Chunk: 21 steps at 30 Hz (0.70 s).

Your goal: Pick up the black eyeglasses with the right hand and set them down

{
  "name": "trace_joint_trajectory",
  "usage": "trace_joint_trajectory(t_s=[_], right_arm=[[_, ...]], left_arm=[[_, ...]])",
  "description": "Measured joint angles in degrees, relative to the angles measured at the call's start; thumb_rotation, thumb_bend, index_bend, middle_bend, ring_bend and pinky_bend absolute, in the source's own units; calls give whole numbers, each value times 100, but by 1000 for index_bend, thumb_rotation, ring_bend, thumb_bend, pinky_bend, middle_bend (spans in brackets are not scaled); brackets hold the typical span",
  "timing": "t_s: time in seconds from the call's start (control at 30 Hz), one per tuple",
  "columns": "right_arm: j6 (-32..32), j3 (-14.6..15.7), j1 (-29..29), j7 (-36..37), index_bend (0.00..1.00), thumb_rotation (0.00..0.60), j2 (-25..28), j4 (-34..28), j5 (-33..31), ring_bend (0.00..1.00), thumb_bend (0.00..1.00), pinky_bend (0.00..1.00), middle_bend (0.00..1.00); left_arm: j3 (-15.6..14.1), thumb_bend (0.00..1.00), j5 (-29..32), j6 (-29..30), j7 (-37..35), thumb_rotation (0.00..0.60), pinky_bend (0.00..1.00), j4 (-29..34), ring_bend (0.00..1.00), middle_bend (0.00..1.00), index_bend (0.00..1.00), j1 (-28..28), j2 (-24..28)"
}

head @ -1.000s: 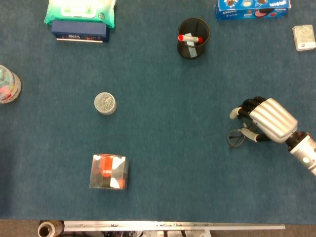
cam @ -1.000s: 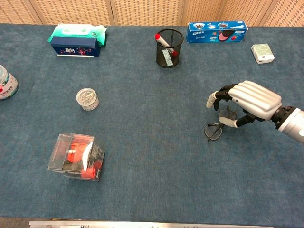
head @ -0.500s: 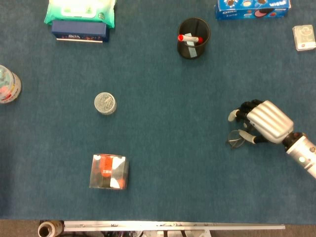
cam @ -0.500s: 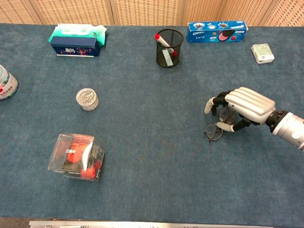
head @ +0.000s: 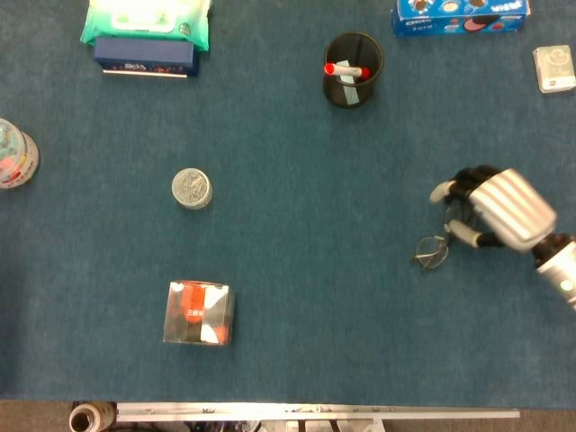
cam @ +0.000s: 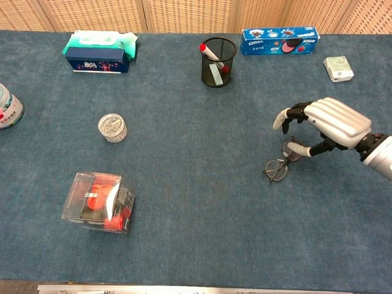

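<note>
Lying nearest the robot on the blue surface, a clear box with red and black contents sits at the left, tilted a little. Further in, at the right, the black eyeglasses rest flat on the surface, one lens showing clearly toward the left and the other partly under the right robot hand. That robot hand hangs just over the far end of the glasses with its silver back up, fingers curled downward and apart and the thumb reaching toward the frame; in the head view the right robot hand sits just right of the eyeglasses, and whether the thumb touches the frame cannot be told, though nothing is clasped in it. The left robot hand shows in neither view. A small round tin stands at mid-depth on the left, well apart from the glasses, and a jar is cut by the left edge. Further back, a black mesh cup holds a red-capped marker. Along the far side lie a green wipes pack behind a dark blue box at left, a blue biscuit box right of centre, and a small pale packet near the right edge
</note>
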<state>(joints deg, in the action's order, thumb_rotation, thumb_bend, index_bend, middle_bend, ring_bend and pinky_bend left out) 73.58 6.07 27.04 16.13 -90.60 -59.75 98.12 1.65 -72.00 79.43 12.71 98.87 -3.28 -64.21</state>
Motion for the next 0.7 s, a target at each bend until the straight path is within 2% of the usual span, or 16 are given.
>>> trace_joint_trajectory(t_s=[0.23, 0.7], right_arm=[[242, -273, -262, -626, 397, 600, 371, -449, -393, 347, 309, 405, 490], [834, -687, -953, -2098, 397, 600, 1569, -2000, -1104, 347, 319, 404, 490]], left_arm=[[44, 272, -75, -59, -8, 600, 400, -72, 304, 334, 335, -93, -45], [190, 272, -268, -250, -184, 600, 400, -313, 304, 334, 337, -384, -144]])
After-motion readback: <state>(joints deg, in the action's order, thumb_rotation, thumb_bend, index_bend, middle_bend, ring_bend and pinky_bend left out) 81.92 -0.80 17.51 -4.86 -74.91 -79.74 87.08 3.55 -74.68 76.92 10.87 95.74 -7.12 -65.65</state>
